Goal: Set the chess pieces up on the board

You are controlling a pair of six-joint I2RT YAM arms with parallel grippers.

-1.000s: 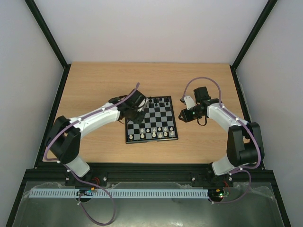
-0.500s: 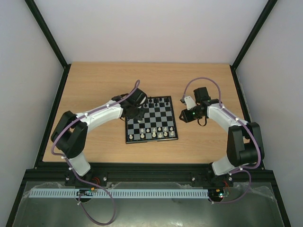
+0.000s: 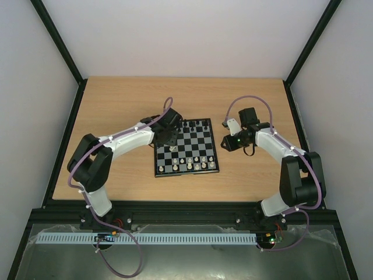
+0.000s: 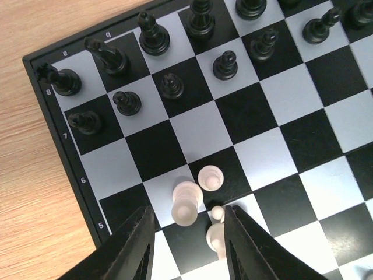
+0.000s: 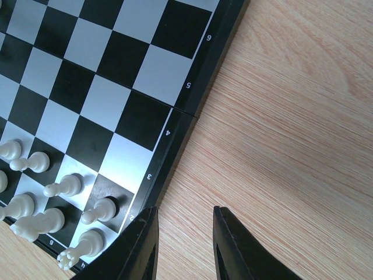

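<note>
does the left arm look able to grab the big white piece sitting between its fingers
Probably yes: the left gripper stands open right over the big white piece, with nothing between them. But two more white pieces crowd it, one hard by a finger, so closing may catch that too.

Wooden table [image 3: 116, 105], black frame rails [image 3: 56, 41] around; white slotted strip [image 3: 151, 238] along near edge.

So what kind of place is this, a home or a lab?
Probably a robotics test cell: a wooden table boxed in by white panels and black framing, with two robot arms bolted at its edge.
</note>
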